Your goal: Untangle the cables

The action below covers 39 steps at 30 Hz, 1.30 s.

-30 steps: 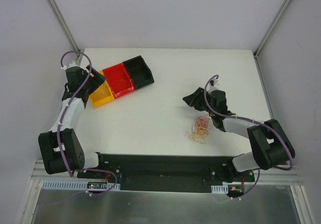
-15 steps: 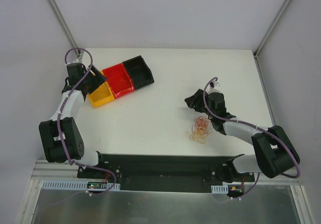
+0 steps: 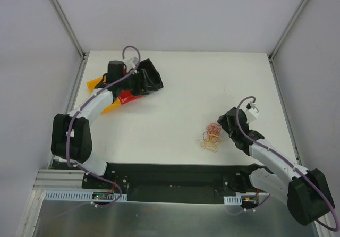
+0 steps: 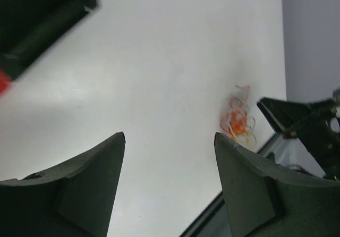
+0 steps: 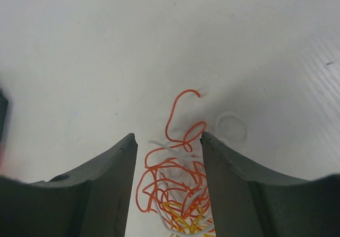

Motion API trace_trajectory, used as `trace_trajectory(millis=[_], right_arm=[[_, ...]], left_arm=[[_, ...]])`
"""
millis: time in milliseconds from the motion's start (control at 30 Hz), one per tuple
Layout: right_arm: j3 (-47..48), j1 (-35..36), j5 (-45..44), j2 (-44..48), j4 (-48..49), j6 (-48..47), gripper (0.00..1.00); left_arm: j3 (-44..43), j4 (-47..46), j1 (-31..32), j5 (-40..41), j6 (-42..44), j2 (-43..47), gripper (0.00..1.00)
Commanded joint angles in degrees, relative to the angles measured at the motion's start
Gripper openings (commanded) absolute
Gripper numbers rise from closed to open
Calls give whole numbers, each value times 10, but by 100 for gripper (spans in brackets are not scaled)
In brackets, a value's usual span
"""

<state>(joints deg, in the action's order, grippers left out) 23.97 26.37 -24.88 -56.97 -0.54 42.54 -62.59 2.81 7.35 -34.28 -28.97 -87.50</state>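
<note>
Work is only just beginning here. The cables [image 3: 211, 137] are lying in one small knot, and no wire is pulled free yet. Nothing is sorted and nothing is lifted, so nearly all of the job is waiting for you.

The knot is sitting on the white table [image 3: 175, 120], on the right side and close to the near edge. It is well apart from the black bin [image 3: 151, 75] at the far left.

Your right gripper [image 5: 167, 136] is hanging just beside the knot with its two fingers spread wide. The loops are showing in the gap between them. It is not pinching anything, and I cannot tell if the fingers are touching the wires.

Your left gripper [image 4: 169, 136] is spread wide too and is holding nothing. It is hovering by the black bin, far from the knot.

The wires are looking very thin, like hair. Most are red and orange, some yellow ones are sitting at the near side, and a pale one seems to be running through. They are curling in loose loops over each other. One red end is sticking out on the far side, like a little hook.
</note>
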Motion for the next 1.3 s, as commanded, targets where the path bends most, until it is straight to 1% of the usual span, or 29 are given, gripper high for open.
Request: trace_trajectory(millis=[0,67,100,133,167,200,267,300,333,433,467,533,600,667,700,800,867,900,1033,1167,1267], right_arm=[[-5,4,-11,27,-93,39,54],[-15,5,28,12,-61,40,54],[-24,6,57,-10,2,29,53],[-27,9,84,-33,48,-3,52],[-15,16,111,-56,66,-25,52],[12,28,128,-82,62,-63,52],[73,67,135,-124,60,-115,52],[89,89,142,-145,69,-133,52],[99,104,171,-161,100,-148,52],[84,135,306,-205,266,-163,51],[72,142,331,-209,313,-166,51],[46,148,354,-205,402,-177,51],[19,147,347,-188,442,-192,52],[-9,148,313,-161,452,-206,54],[-24,148,279,-146,453,-204,55],[-66,147,139,-110,433,-168,56],[-77,148,69,-93,391,-140,56],[-79,147,49,-85,369,-123,56],[-78,147,34,-82,360,-114,55],[-69,148,37,-89,360,-125,55],[-67,147,59,-94,360,-127,55]], left_arm=[[-24,-1,106,-132,8,-40,68],[-28,0,149,-155,8,-62,68],[-31,0,165,-164,8,-74,68],[-34,1,181,-171,8,-85,68],[-35,1,192,-175,6,-94,68],[-36,4,200,-176,4,-103,67],[-39,12,205,-178,5,-114,62],[-41,18,205,-176,8,-116,61],[-46,25,204,-171,15,-116,60],[-57,55,204,-139,43,-106,57],[-58,61,204,-126,52,-100,56],[-58,71,204,-101,68,-86,55],[-57,78,204,-87,79,-79,54],[-61,84,204,-85,85,-84,54],[-65,87,205,-87,85,-93,55],[-75,93,216,-83,84,-115,57],[-80,93,231,-69,88,-127,59],[-82,93,242,-56,92,-131,60],[-89,90,262,-26,78,-160,64],[-98,90,266,23,-2,-191,66],[-121,89,269,58,-41,-215,66]])
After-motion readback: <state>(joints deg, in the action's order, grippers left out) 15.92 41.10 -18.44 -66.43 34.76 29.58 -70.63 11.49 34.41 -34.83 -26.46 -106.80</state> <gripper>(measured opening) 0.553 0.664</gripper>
